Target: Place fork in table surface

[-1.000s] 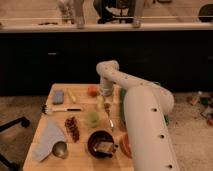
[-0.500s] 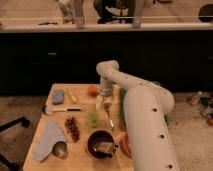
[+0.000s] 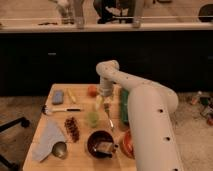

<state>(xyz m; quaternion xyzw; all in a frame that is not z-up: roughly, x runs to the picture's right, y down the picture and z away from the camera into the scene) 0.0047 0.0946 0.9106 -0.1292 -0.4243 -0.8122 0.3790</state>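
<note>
The robot's 1 white arm (image 3: 145, 120) rises from the lower right, bends at an elbow above the far edge of the table surface (image 3: 77, 157), and drops down to the gripper (image 3: 104, 99), which hangs low over the far middle of the light wooden top. Whether the gripper is spread, pressed together or pinching anything cannot be told from this view.

The fork (image 3: 109, 119) shows as a thin pale sliver just in front of the gripper. It runs at a slight slant between a small green cup (image 3: 92, 118) on its left and the green tray (image 3: 123, 104) on its right. Its upper end reaches toward the gripper, and contact between them cannot be judged.

An orange-red round fruit (image 3: 92, 90) sits near the gripper on its left. Farther left lie a blue sponge (image 3: 58, 96) and a short yellowish stick (image 3: 71, 94), with a white-headed tool with a black handle (image 3: 60, 110) in front of them. Nearer the camera are a dark reddish cluster (image 3: 72, 129), a pale cloth (image 3: 47, 137), a small metal cup (image 3: 60, 149), a dark bowl (image 3: 100, 143) and, just beside it, a red bowl (image 3: 126, 143).
</note>
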